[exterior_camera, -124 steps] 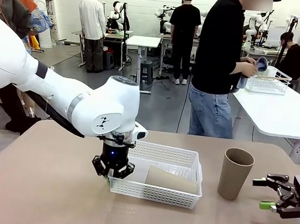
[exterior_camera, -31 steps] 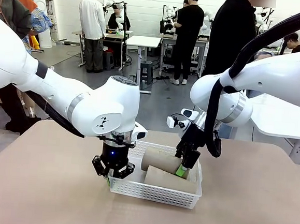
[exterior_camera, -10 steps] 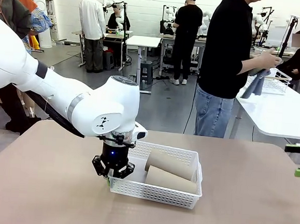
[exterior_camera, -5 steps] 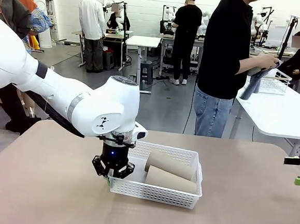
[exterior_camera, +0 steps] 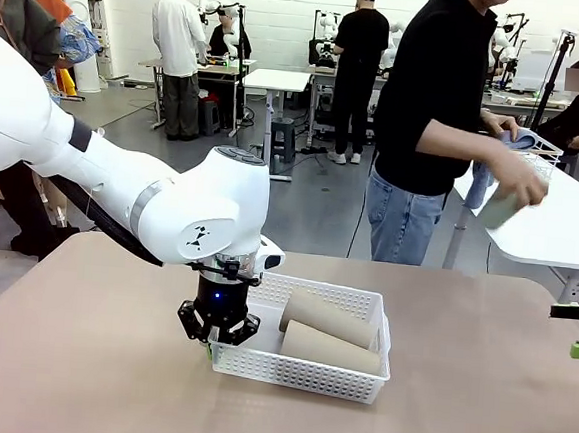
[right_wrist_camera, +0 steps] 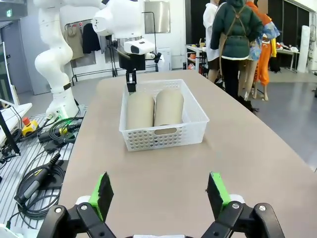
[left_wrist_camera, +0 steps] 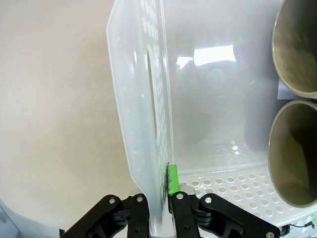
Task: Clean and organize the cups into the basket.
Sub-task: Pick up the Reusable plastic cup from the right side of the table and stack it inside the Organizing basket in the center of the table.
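You have two brown cups (exterior_camera: 329,347) in one white basket (exterior_camera: 297,376); at two o'clock, one hand (exterior_camera: 521,180) holds possibly a third, pale cup (exterior_camera: 498,209).

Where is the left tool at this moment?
In the front view, the left tool stands left of centre, clamping the left end wall of the basket; two beige cups lie inside it, just to the tool's right.

Bright even light, soft shadows, glare inside basket (left_wrist_camera: 213,64) — person's hand (exterior_camera: 522,181) blurred
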You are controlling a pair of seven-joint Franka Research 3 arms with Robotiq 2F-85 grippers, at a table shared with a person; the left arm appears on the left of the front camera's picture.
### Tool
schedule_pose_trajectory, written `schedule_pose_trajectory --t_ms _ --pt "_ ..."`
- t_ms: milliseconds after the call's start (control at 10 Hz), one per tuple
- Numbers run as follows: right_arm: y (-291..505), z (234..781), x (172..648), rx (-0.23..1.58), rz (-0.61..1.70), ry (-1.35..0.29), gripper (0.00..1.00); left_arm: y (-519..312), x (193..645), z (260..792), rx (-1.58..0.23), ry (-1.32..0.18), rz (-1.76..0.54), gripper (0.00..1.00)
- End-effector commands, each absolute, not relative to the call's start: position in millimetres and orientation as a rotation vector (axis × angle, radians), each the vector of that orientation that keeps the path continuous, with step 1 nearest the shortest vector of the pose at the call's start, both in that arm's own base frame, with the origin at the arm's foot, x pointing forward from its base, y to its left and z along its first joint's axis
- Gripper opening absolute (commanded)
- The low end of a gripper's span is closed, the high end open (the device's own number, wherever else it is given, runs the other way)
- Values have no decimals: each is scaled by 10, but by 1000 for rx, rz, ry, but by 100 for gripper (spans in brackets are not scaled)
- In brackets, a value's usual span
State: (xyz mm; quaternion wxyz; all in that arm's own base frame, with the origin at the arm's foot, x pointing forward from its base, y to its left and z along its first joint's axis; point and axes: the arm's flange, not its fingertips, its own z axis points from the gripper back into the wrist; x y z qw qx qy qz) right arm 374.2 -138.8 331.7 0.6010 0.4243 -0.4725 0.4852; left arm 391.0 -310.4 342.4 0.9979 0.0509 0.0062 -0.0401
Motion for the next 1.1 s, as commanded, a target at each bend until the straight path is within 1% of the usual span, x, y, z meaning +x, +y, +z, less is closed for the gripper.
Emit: schedule_pose_trajectory --t_ms 0,1000 --pt "-1368 3318 3703 987 1124 -1100 100 -3097 3895 3405 112 18 -79 0" --pt "-1368 3318 3703 987 1124 -1100 100 -3097 3895 3405 112 18 -79 0"
